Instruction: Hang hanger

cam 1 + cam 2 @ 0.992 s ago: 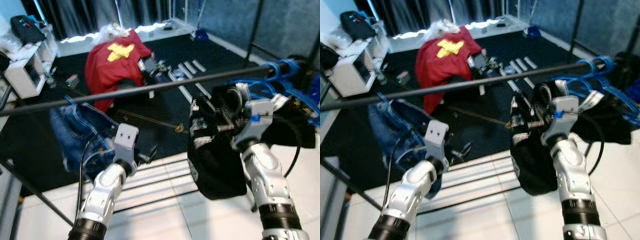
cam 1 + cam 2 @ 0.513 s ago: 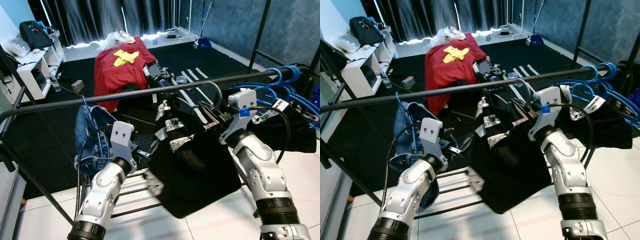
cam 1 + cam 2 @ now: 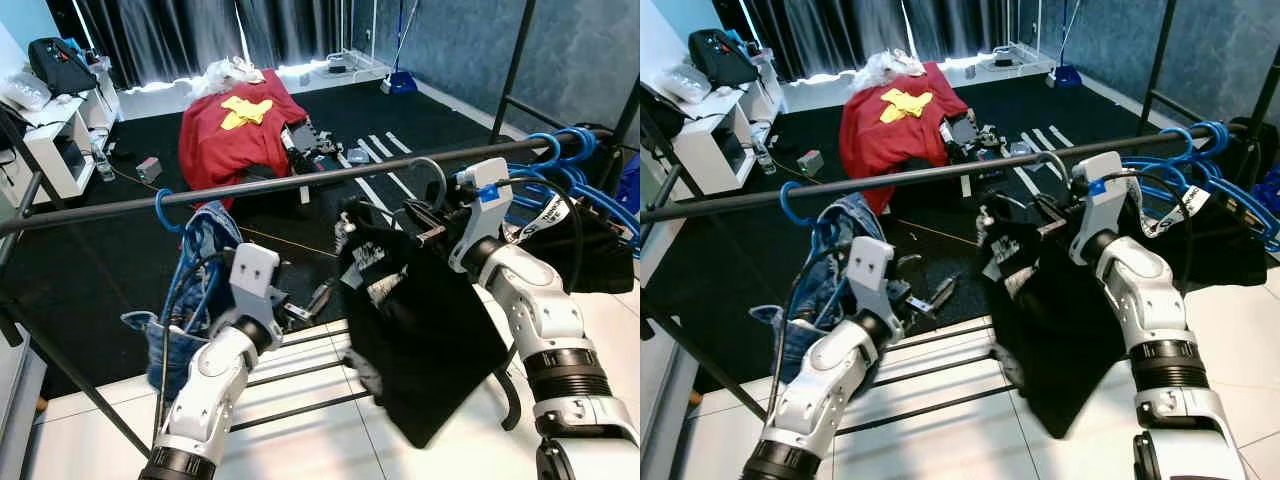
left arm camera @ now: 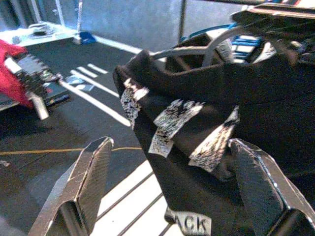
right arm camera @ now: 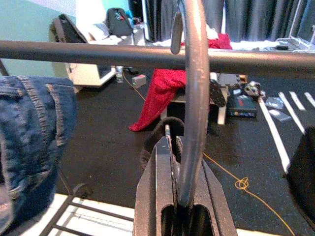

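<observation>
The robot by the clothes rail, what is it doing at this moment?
The robot is hanging a black garment on a hanger at the rail. Its right gripper is shut on the hanger's grey hook, and the hook is still in front of the rail. The left gripper is open, with the garment in front of it. Jeans on a blue hanger and a bunch of blue hangers are on the rail.

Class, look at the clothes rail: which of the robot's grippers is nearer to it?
Right. The right gripper holds the hanger at the rail; the left gripper hangs open, lower, below it.
</observation>
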You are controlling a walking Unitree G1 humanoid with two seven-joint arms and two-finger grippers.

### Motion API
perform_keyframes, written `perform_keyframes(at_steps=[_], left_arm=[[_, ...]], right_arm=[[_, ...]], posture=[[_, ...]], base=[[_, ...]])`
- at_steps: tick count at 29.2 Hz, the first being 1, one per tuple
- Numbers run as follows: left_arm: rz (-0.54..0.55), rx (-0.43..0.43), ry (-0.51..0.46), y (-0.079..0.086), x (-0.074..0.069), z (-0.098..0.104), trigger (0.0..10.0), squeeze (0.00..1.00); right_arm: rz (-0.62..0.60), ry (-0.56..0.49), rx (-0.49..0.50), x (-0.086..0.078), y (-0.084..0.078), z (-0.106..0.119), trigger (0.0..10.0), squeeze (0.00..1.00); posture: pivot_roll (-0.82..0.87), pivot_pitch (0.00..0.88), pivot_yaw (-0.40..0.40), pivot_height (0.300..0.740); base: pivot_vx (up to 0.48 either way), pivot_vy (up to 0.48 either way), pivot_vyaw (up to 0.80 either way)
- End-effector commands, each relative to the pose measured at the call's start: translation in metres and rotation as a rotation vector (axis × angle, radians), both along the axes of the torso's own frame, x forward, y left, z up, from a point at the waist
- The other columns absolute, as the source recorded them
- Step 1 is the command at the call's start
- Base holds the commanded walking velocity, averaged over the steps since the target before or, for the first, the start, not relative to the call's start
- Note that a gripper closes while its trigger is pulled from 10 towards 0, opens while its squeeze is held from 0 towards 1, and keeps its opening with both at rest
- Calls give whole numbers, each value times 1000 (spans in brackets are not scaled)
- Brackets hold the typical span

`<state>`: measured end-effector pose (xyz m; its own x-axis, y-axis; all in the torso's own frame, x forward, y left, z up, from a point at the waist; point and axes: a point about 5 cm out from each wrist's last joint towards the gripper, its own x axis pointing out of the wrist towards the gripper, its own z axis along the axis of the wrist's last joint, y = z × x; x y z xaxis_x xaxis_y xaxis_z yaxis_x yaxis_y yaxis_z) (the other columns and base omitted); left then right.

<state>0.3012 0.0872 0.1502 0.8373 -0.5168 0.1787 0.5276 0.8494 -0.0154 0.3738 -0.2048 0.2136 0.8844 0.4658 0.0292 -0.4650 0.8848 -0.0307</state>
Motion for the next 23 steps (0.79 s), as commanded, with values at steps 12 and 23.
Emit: perform_keyframes(at_steps=[12, 23], left_arm=[[-36, -4, -144, 0, -6, 31, 10000, 0], [-39, 13, -132, 7, -7, 31, 10000, 0]], right_arm=[[17, -67, 35, 26, -6, 41, 10000, 0], [-3, 59, 38, 34, -4, 33, 10000, 0]], posture=[[61, 88, 27, 740], [67, 107, 30, 740]], base=[[0, 0, 0], [0, 0, 0]])
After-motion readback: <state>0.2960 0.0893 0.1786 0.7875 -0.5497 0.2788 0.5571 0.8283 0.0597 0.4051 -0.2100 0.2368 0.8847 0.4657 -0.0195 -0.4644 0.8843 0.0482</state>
